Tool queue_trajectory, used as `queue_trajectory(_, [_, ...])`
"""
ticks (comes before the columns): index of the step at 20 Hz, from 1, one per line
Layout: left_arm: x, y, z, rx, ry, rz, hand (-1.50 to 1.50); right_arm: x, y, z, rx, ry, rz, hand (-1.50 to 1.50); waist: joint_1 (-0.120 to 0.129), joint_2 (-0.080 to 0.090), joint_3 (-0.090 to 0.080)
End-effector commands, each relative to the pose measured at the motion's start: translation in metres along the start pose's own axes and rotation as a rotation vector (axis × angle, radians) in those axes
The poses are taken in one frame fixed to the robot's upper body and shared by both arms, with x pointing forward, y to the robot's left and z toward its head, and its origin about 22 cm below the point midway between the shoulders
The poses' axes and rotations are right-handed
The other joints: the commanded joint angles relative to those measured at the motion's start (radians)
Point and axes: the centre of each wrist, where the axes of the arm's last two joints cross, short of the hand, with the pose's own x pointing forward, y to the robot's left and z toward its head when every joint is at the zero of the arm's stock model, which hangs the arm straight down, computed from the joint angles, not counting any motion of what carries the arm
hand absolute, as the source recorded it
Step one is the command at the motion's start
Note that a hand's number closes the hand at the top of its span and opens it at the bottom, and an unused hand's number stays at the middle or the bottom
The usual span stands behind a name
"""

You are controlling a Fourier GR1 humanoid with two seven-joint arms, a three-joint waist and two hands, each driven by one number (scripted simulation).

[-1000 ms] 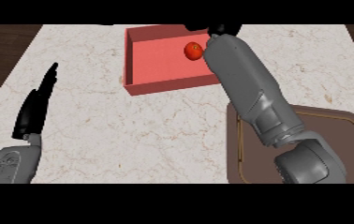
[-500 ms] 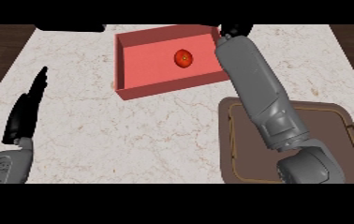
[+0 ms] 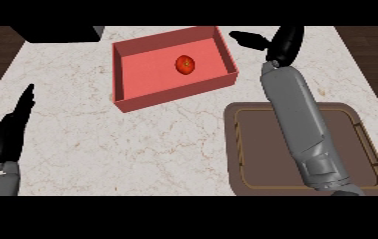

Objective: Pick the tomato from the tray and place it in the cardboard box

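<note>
A red tomato lies inside the red-pink cardboard box, near its middle, touching nothing else. My right hand is open just right of the box's far right corner, fingers straight, thumb spread toward the box, holding nothing. Its grey forearm crosses the brown tray at the lower right. My left hand rests open at the left edge, fingers pointing up.
The marble counter spreads between box and tray. A black block sits at the far left corner. Dark floor shows beyond the counter's left and right edges.
The tomato still lies in the box. My right hand opened and drew away to the right of the box. The view shifted so the box appears lower.
</note>
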Motion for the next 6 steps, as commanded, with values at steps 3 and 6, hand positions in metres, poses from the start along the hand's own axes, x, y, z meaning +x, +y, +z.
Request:
queue_trajectory(3, [0.004,0.008,0.006,0.011,0.008,-0.013,0.00,-0.028,-0.050,0.027,0.071,0.006,0.024,-1.50,-0.019,-0.008,0.000])
queue_trajectory(6, [-0.007,0.000,0.003,-0.010,0.021,0.012,0.00,-0.027,-0.084,0.031,0.132,0.013,0.070,-1.50,-0.021,-0.003,-0.001])
